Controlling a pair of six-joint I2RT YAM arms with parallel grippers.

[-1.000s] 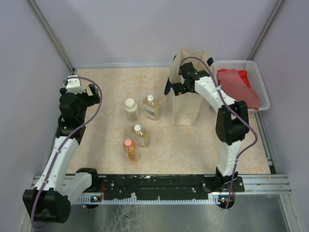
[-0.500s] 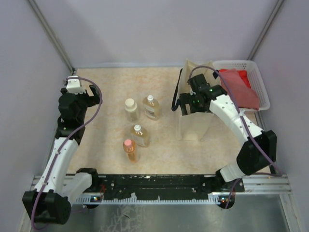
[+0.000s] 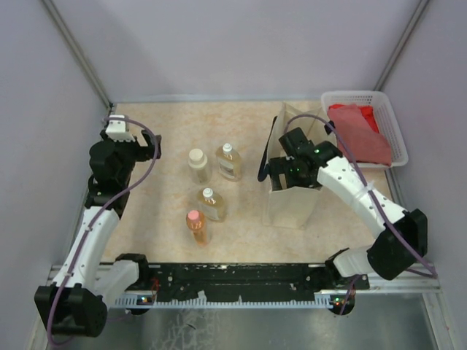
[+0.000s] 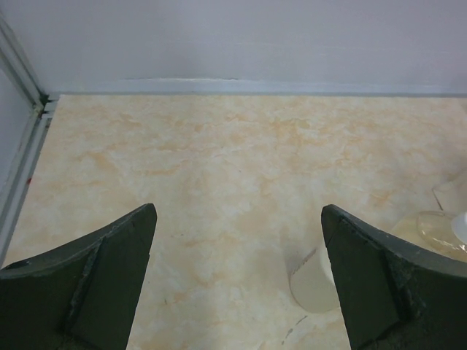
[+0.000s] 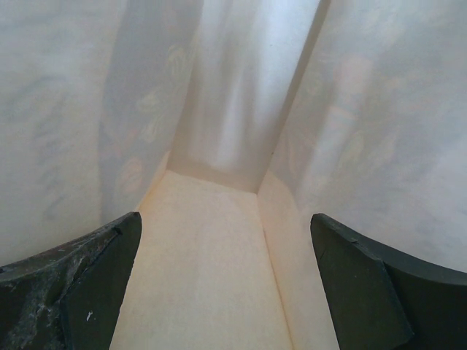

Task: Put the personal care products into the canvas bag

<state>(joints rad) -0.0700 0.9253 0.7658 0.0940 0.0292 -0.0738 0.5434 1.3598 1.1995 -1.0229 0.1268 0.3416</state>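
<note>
Four personal care products stand left of centre: a cream bottle (image 3: pixel 197 165), an amber one (image 3: pixel 228 162), a second amber one (image 3: pixel 211 204) and an orange one with a pink cap (image 3: pixel 197 226). The beige canvas bag (image 3: pixel 295 204) stands upright to their right, its dark strap (image 3: pixel 266 157) hanging on the left side. My right gripper (image 3: pixel 290 177) reaches into the bag's mouth. In the right wrist view it (image 5: pixel 226 230) is open over the bare bag floor (image 5: pixel 204 277). My left gripper (image 3: pixel 142 148) hangs open left of the bottles. Its wrist view (image 4: pixel 237 219) catches the cream bottle (image 4: pixel 312 281) by the right finger.
A white plastic basket (image 3: pixel 357 95) holding a red cloth (image 3: pixel 357 131) sits at the back right, just behind the bag. Grey walls close in the tabletop (image 3: pixel 160 124) on three sides. The rail with both arm bases (image 3: pixel 241 275) runs along the near edge.
The right arm has swung toward the near right, and the canvas bag has shifted with it, away from the back wall. The left gripper has edged slightly right.
</note>
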